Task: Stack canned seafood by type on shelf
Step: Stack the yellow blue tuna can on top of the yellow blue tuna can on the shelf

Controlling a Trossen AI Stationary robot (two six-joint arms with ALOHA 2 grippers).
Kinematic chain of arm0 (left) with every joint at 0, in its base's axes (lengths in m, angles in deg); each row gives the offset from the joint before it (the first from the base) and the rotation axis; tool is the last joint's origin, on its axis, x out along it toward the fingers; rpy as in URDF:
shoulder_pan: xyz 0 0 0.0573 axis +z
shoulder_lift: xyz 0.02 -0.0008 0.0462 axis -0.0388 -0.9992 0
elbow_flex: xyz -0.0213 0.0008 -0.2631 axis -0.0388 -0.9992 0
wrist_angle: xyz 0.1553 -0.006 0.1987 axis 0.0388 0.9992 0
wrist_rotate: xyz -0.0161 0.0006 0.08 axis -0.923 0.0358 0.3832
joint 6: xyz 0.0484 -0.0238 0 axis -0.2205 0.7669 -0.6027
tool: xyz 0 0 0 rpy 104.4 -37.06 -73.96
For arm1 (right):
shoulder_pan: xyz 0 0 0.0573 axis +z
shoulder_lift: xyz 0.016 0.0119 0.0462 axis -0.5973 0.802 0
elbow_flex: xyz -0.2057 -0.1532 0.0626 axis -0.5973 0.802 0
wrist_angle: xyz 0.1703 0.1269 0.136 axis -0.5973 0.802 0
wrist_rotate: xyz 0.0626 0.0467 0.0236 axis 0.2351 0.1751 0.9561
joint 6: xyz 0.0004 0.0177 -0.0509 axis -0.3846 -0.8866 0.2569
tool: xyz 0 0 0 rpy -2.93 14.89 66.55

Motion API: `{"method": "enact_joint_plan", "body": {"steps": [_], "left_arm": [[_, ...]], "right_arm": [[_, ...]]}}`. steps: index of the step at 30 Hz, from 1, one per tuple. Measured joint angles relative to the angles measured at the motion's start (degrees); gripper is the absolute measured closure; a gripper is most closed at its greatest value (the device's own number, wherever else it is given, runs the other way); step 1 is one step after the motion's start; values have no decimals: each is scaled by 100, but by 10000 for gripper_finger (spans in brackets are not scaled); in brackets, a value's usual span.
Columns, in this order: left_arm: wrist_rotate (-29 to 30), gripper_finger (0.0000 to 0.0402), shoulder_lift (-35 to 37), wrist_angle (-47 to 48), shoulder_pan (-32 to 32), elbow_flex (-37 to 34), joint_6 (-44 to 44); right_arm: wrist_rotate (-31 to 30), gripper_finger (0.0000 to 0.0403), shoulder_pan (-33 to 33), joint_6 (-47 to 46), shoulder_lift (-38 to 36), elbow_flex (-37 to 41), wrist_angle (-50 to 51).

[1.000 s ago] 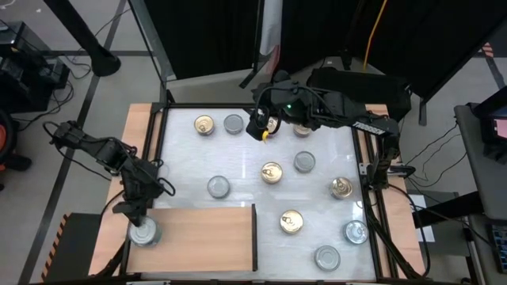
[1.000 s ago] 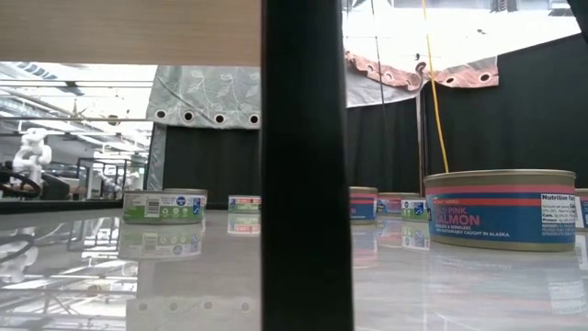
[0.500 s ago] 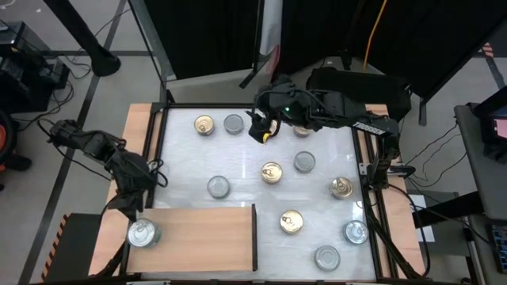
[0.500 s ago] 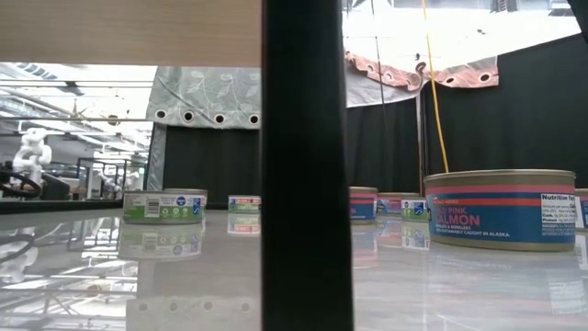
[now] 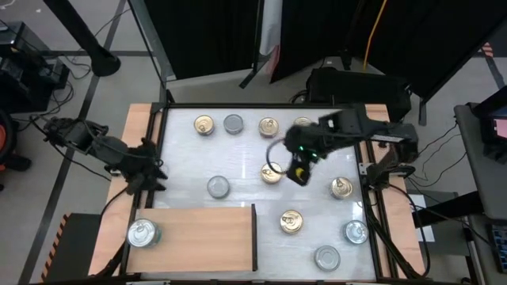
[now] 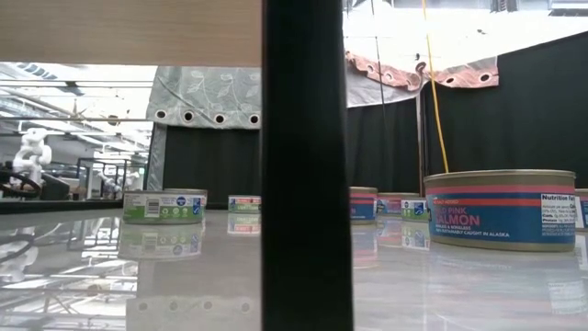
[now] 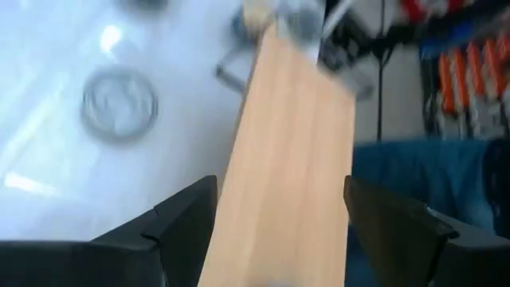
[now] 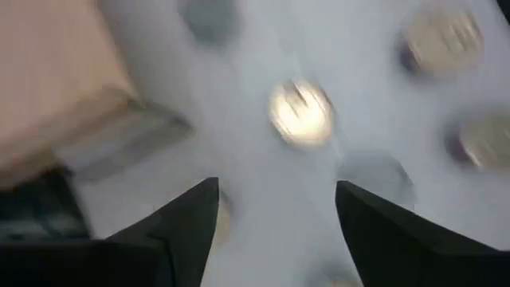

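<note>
Round flat tins are scattered over the white tabletop: gold-lidded ones (image 5: 204, 124) (image 5: 268, 126) (image 5: 272, 172) (image 5: 291, 222) and silver-lidded ones (image 5: 233, 123) (image 5: 218, 187) (image 5: 355, 231). One silver tin (image 5: 142, 233) stands on its base at the left end of the light-brown shelf (image 5: 202, 237). My left gripper (image 5: 152, 176) hangs open above the table's left side, beyond the shelf's far edge; its wrist view shows my left gripper (image 7: 279, 187) with nothing in it. My right gripper (image 5: 299, 172) hovers open over the table's middle, just right of a gold tin; between its fingers (image 8: 199, 215) there is nothing.
More tins lie at the right: a gold one (image 5: 341, 188) and a silver one (image 5: 327, 257). Wooden frame strips (image 5: 142, 134) run along the table's sides. In the low view a dark upright bar (image 6: 308, 165) blocks the middle, with a salmon tin (image 6: 501, 210) close by.
My left gripper has drawn away from the silver tin on the shelf, rising and moving toward the far edge; the tin stays put. My right gripper has swung from over the far-edge gold tin toward the table's middle, sinking and tipping downward.
</note>
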Motion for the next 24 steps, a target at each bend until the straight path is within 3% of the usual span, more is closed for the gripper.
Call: {"method": "enact_joint_plan", "body": {"steps": [3,7,11,16,20,24], "left_arm": [[622,123,-95,-622,7,4,-81],[1341,123,-285,-1457,10,4,-353],[1861,123,-491,-2003,113,4,-670],[1909,123,-780,-2482,505,0,-862],[1801,123,-1003,-3216,832,0,-867],[1748,123,-1278,-4052,1068,0,-868]], "right_arm": [[92,191,230,-364,-488,1241,-380],[610,236,508,-782,-1406,2887,-363],[1062,282,722,-1564,-2270,4348,-1047],[1351,331,1077,-3177,-3090,5735,-2286],[1443,364,1490,-4311,-3311,6617,-2926],[2067,390,1801,-4965,-3270,7062,-3016]]}}
